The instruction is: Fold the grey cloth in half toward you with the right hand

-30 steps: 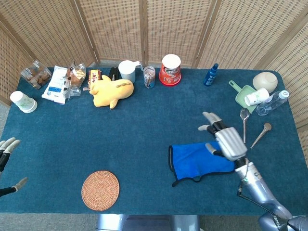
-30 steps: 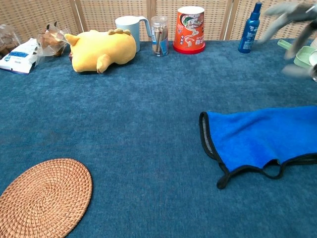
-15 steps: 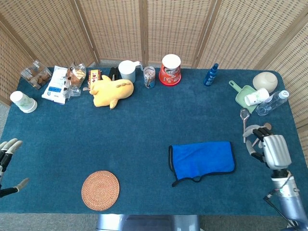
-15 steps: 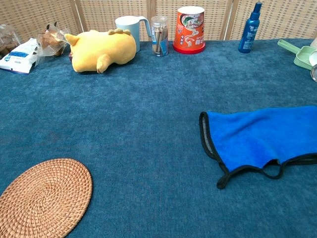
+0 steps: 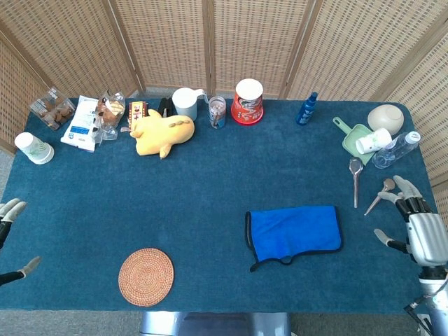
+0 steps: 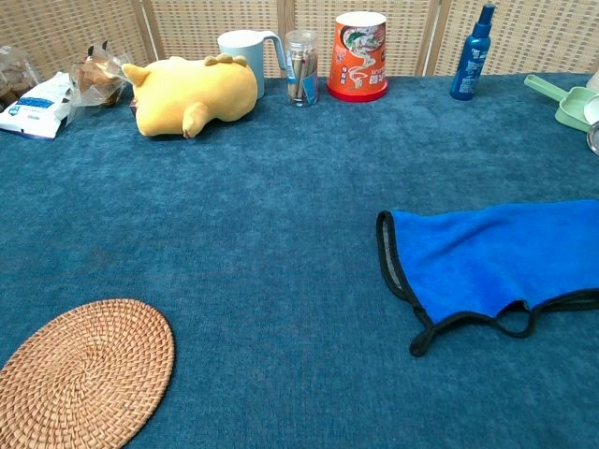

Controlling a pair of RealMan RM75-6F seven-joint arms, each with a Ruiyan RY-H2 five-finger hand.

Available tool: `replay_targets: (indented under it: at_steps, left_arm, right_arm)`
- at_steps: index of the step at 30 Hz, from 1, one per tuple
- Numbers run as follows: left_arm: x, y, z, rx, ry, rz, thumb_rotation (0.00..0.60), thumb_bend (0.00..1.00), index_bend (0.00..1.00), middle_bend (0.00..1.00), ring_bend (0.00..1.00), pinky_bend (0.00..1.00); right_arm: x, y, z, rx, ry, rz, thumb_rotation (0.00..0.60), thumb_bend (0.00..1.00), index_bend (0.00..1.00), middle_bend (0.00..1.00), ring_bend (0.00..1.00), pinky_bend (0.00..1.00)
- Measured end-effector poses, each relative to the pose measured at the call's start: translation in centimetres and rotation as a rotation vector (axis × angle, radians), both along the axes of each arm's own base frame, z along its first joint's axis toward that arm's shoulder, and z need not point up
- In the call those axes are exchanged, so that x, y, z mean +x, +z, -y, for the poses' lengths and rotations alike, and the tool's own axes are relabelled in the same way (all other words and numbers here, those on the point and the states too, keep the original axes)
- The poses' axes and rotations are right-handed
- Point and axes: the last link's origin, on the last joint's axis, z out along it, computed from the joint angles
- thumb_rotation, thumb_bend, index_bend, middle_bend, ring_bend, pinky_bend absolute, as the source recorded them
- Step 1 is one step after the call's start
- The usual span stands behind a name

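Observation:
A blue cloth (image 5: pixel 294 231) with dark edging lies flat on the blue table cover, right of centre; it looks doubled over, with a loop of trim at its near edge. In the chest view the cloth (image 6: pixel 496 257) runs off the right side. My right hand (image 5: pixel 422 227) hovers at the table's right edge, well right of the cloth, fingers spread and holding nothing. My left hand (image 5: pixel 7 217) shows only partly at the far left edge, fingers apart and empty. Neither hand appears in the chest view.
Two spoons (image 5: pixel 355 178) lie between the cloth and my right hand. A woven coaster (image 5: pixel 145 276) sits near the front left. Along the back stand a yellow plush (image 5: pixel 162 131), a mug, a red cup (image 5: pixel 248 101), a blue bottle (image 5: pixel 306 108) and snack bags.
My right hand has drawn away from the cloth's right end, moving right and toward the table's near right edge. The cloth stays flat where it was let go.

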Motion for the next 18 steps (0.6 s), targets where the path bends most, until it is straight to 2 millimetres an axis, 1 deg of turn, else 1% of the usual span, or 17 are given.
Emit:
replay_targets:
  at_steps: [3, 10, 18]
  left_arm:
    - [-0.2, 0.0, 0.1, -0.001, 0.007, -0.005, 0.6, 0.28, 0.0, 0.0, 0.0, 0.0]
    - [-0.5, 0.5, 0.1, 0.019, 0.011, -0.009, 0.6, 0.28, 0.0, 0.0, 0.0, 0.0]
    - [-1.2, 0.9, 0.5, 0.02, 0.018, -0.025, 0.6, 0.28, 0.0, 0.0, 0.0, 0.0]
  right_arm:
    - [-0.1, 0.1, -0.6, -0.003, -0.008, 0.0, 0.6, 0.05, 0.26, 0.07, 0.0, 0.27]
    - [0.0, 0.0, -0.7, 0.006, -0.018, 0.001, 0.6, 0.05, 0.27, 0.08, 0.0, 0.27]
    - [0.2, -0.7, -0.7, 0.027, -0.024, -0.005, 0.6, 0.05, 0.27, 0.09, 0.0, 0.27]
